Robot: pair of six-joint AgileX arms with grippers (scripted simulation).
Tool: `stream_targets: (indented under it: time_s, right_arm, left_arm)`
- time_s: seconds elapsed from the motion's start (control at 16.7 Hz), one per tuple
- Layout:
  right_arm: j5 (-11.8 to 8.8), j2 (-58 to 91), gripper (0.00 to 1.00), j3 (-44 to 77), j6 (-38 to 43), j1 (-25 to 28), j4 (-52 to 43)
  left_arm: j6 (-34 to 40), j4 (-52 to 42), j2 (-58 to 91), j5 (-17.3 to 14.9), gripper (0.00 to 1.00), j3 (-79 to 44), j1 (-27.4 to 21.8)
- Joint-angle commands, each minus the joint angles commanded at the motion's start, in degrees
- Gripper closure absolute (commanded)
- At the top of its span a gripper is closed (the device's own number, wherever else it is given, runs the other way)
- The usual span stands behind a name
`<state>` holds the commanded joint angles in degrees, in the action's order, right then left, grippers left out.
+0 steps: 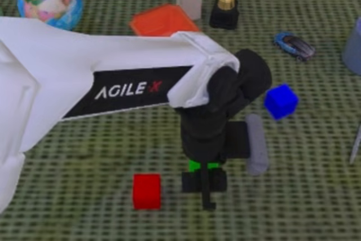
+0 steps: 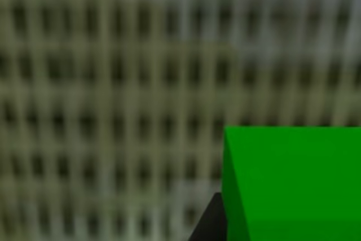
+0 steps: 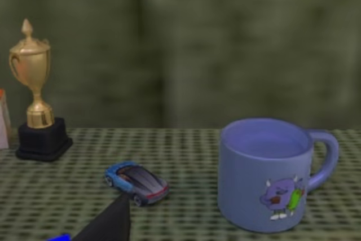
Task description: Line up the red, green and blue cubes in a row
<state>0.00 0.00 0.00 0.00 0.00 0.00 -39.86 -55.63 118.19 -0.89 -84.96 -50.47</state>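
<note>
Three cubes wait on the mat (image 1: 67, 173), and only one is under an arm. The left arm (image 1: 84, 77), by far the biggest thing in the top view, reaches from the left across the middle, its wrist pointing down. The left gripper (image 1: 204, 182) sits over the green cube (image 1: 203, 166), of which just a sliver shows from above; the left wrist view shows that cube filling its corner with a dark finger (image 2: 208, 224) against one face. It looks closed on the cube, though I cannot tell whether the cube is lifted or resting.

The red cube (image 1: 146, 191) lies just to the left of the gripper, near the front edge. The blue cube (image 1: 281, 101) lies to the right and farther back, well off that line.

The right arm stays at the right edge; whether its right gripper (image 3: 107, 221) is open I cannot tell. My guess: green goes down beside red, level with it, so blue can follow.
</note>
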Motion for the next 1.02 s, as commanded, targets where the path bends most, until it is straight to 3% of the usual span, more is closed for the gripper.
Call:
stream_targets:
  time_s: [0.24, 0.54, 1.02]
  right_arm:
    - [0.0, 0.0, 0.0, 0.0, 0.0, 0.0, 0.0]
    - [0.0, 0.0, 0.0, 0.0, 0.0, 0.0, 0.0]
    - [0.0, 0.0, 0.0, 0.0, 0.0, 0.0, 0.0]
  left_arm:
    - [0.0, 7.0, 3.3, 0.1, 1.0, 3.9, -0.2]
    - [0.0, 7.9, 3.7, 0.1, 1.0, 4.4, -0.3]
    - [0.0, 7.9, 3.7, 0.1, 0.4, 4.4, -0.3]
